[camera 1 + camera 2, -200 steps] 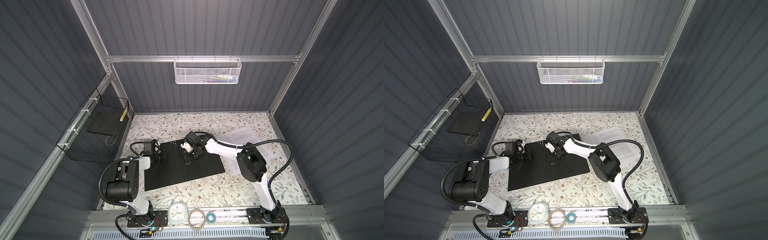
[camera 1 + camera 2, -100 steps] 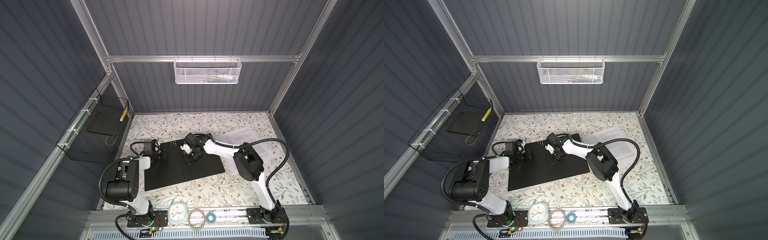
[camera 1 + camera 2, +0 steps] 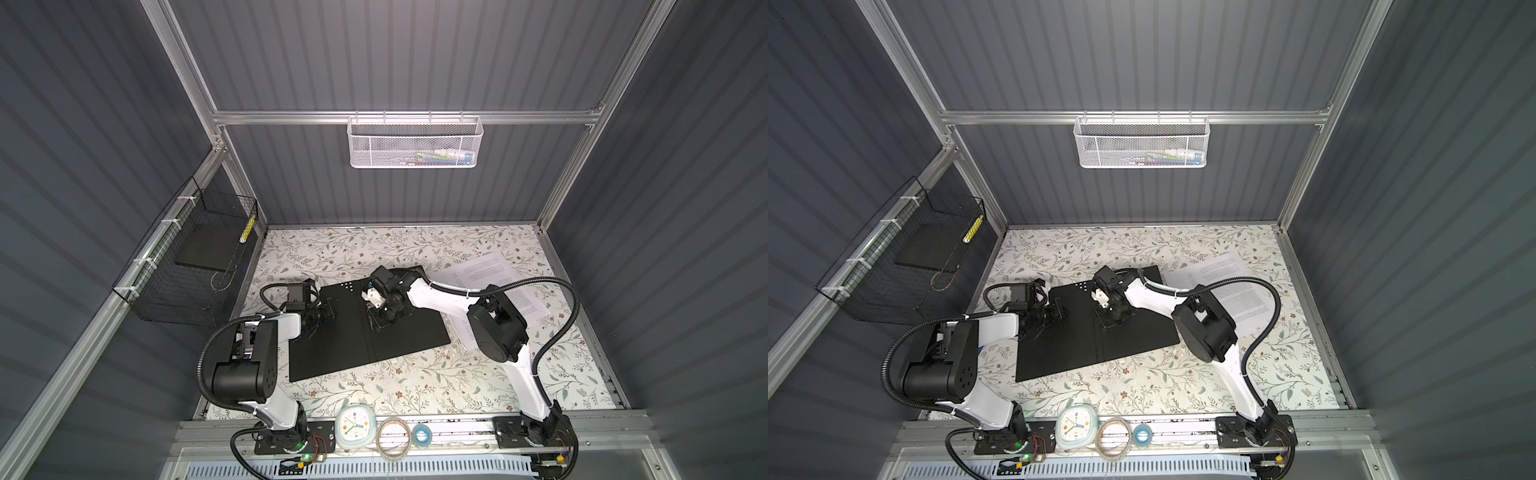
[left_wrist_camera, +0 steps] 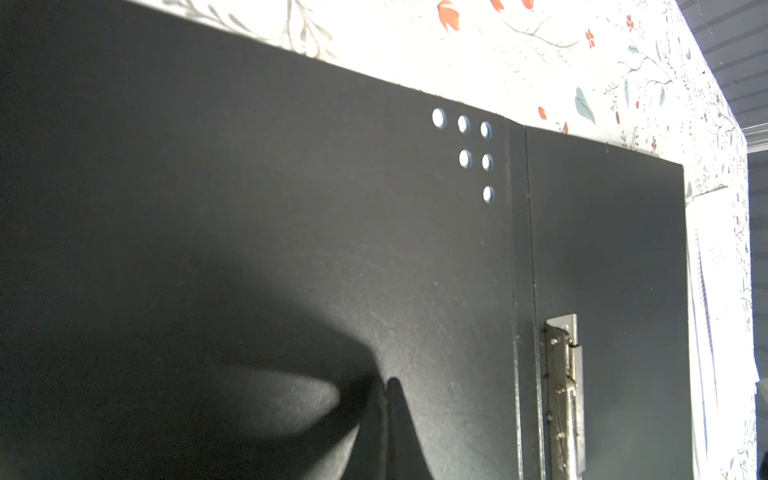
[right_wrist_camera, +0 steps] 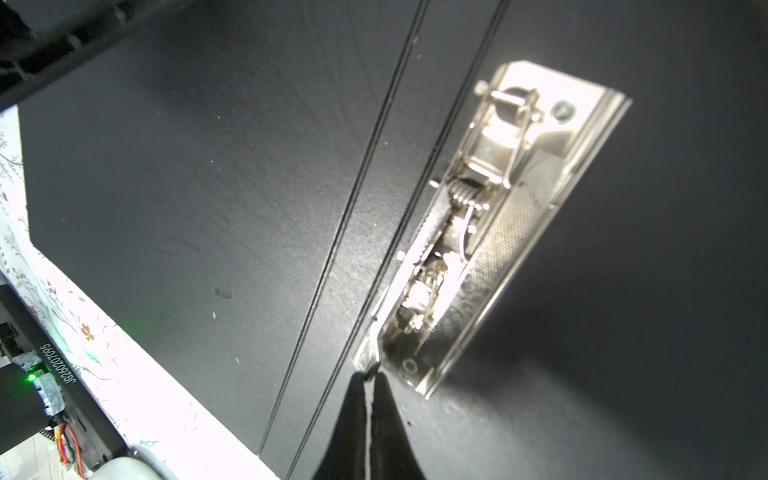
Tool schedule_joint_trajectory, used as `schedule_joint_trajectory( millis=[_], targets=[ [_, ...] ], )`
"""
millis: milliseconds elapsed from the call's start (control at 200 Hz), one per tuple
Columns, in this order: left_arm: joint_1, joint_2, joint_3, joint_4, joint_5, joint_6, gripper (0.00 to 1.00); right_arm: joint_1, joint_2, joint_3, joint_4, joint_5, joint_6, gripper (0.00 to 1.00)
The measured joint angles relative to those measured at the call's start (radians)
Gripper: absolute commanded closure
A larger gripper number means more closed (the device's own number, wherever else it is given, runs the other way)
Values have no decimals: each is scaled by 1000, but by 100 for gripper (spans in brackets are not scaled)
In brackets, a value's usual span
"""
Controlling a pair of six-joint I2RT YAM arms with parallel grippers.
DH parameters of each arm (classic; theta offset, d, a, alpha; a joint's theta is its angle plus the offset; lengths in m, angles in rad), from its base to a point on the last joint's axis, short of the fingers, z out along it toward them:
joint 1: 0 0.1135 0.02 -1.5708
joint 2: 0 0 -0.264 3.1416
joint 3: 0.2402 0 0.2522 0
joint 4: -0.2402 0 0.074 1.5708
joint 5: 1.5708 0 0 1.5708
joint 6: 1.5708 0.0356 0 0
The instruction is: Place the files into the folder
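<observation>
The folder (image 3: 332,353) (image 3: 1067,349) lies open on the floral table, black inside up, with its metal clip (image 5: 478,232) (image 4: 565,395) beside the spine. My left gripper (image 3: 327,313) (image 3: 1061,313) (image 4: 388,382) is shut, its tips resting on the left cover. My right gripper (image 3: 376,322) (image 3: 1106,322) (image 5: 370,374) is shut at the near end of the clip, pinching a small tab of its lever. The files (image 3: 490,270) (image 3: 1225,270), white printed sheets, lie right of the folder, partly under the right arm.
A black wire basket (image 3: 195,266) hangs on the left wall and a white mesh basket (image 3: 415,143) on the back wall. A clock (image 3: 354,426) and tape rolls (image 3: 394,434) sit on the front rail.
My right gripper shifted a little left and nearer along the clip and its jaws closed. The left arm, folder and files have not moved.
</observation>
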State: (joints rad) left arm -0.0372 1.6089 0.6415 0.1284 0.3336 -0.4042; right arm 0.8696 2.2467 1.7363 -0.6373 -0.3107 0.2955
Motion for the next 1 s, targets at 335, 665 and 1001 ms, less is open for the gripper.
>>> schedule_joint_trajectory(
  millis=[335, 665, 1001],
  targets=[
    [0, 0, 0, 0, 0, 0, 98, 4, 1, 13, -10, 23, 0, 90],
    [0, 5, 5, 0, 5, 0, 99, 7, 13, 28, -14, 27, 3, 90],
    [0, 6, 5, 0, 5, 0, 99, 13, 17, 46, -37, 53, 11, 93]
  ],
)
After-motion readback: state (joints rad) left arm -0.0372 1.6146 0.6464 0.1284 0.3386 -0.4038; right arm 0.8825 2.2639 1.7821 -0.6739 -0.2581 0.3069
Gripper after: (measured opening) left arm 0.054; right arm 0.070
